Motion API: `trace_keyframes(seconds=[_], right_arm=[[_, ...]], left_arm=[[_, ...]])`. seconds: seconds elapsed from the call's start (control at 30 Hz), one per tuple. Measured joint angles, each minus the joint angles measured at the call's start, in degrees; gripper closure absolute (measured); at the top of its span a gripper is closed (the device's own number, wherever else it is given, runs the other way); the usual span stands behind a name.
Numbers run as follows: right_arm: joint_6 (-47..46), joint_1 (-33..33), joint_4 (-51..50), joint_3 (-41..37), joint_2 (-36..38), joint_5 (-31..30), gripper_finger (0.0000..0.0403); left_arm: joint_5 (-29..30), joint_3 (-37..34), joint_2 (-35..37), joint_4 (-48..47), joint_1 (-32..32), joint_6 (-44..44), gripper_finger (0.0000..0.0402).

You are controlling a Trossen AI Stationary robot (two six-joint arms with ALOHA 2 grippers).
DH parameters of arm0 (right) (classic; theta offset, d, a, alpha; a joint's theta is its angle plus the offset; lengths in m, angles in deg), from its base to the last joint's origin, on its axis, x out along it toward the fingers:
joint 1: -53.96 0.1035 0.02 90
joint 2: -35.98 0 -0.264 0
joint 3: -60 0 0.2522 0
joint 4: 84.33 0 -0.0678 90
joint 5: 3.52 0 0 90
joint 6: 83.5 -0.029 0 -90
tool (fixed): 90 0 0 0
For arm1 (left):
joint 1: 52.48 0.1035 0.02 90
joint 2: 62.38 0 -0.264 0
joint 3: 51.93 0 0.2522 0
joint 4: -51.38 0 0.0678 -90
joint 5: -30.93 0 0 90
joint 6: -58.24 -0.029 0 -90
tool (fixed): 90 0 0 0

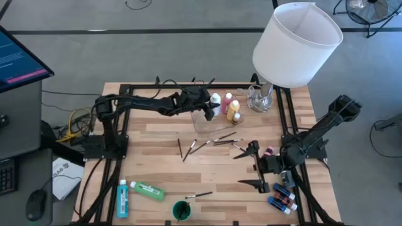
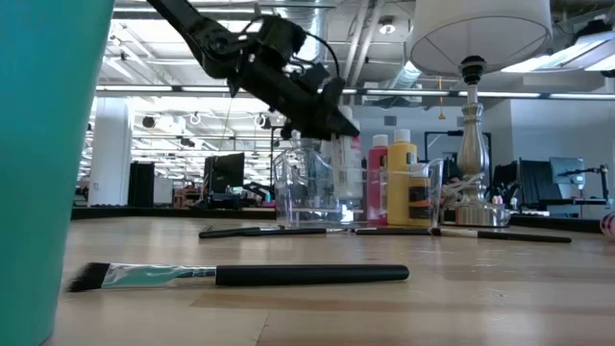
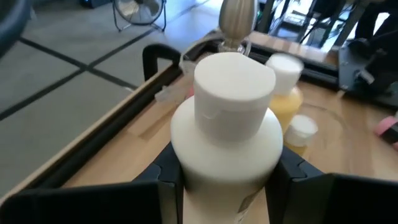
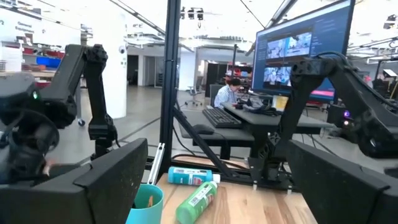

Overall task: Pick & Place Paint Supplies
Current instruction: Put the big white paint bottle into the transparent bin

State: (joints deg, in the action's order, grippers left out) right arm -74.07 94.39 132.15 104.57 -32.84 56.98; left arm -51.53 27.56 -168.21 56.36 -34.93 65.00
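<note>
A white paint bottle (image 3: 227, 137) with a white cap sits between the fingers of my left gripper (image 1: 207, 110), which reaches from the table's left to the far middle, over the clear tray (image 2: 307, 187). A red bottle (image 2: 378, 183) and a yellow bottle (image 2: 404, 187) stand upright just right of it. Several thin dark brushes (image 1: 210, 143) lie flat on the table's middle. At the near left lie a green bottle (image 1: 147, 190) and a blue bottle (image 1: 122, 198). My right gripper (image 1: 251, 168) hangs open at the near right, with nothing between its fingers. My left gripper pinches the white bottle's body just below its shoulder (image 3: 186, 155), with one finger (image 3: 163, 177) on each side. The fingers come from the table's left, slanting slightly down. The bottle stands upright, cap up. The fingers hide its lower end, so I cannot tell whether it rests on anything.
A big white lampshade (image 1: 296, 44) on a metal lamp foot (image 1: 260, 97) stands at the far right. A green cup (image 1: 182, 210) stands at the near edge, a brush (image 1: 200, 196) beside it. Tiny bottles (image 1: 282, 196) lie at the near right. A black frame (image 1: 188, 86) borders the table.
</note>
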Motion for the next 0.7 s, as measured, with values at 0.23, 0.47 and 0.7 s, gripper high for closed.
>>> trace_keyframes(seconds=[0.23,0.47,0.7], right_arm=[[0.2,-0.6,0.0,0.0,0.0,0.0,0.0027],[0.1,-0.8,0.0,0.0,0.0,-0.1,0.0027],[0.0,-0.7,0.0,0.0,0.0,-0.1,0.0027]], left_arm=[[-0.2,3.0,-4.5,1.2,-0.2,0.1,0.031],[4.7,4.0,-5.7,0.9,-0.2,1.0,0.031],[6.1,4.0,-5.8,0.8,-0.2,0.7,0.031]])
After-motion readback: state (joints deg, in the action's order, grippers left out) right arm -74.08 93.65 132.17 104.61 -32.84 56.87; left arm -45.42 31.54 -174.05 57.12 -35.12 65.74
